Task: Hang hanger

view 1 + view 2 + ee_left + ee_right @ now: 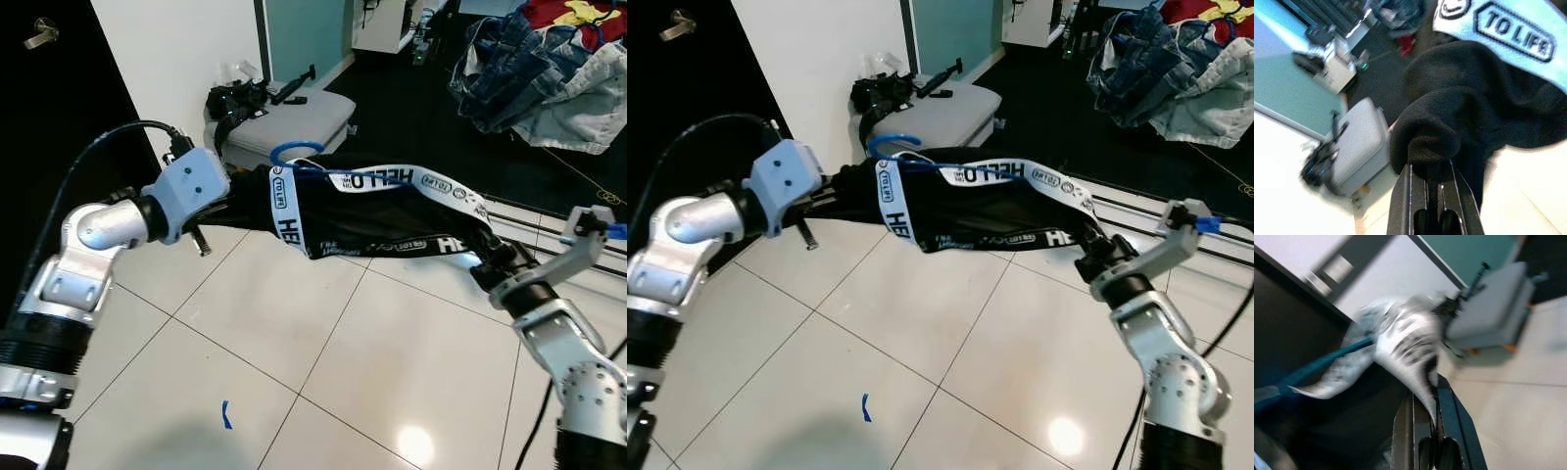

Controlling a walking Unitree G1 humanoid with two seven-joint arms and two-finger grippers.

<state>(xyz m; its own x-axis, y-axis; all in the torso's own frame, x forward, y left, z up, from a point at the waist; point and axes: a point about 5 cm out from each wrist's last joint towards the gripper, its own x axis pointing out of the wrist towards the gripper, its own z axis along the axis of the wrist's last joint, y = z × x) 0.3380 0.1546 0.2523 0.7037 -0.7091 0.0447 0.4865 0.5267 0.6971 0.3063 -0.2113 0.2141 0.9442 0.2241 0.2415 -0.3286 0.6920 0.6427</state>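
Left eye view: black shirt on blue hanger held stretched between both grippers above tile floor. Left gripper clamped on fabric; right gripper clamped on striped edge. Risk judged: hanger slipped out, since only cloth is gripped.

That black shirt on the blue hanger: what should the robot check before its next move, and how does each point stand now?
1. Left gripper pinching the black shirt: ok.
2. Right gripper shut on the shirt's other end: ok, though its wrist view is blurred.
3. Shirt off the floor, stretched between both arms: ok.
4. Blue hanger hook free above the collar: ok.
5. Rail or rod to hang it on: cannot tell.
6. Hanger seated well inside the shirt: cannot tell.
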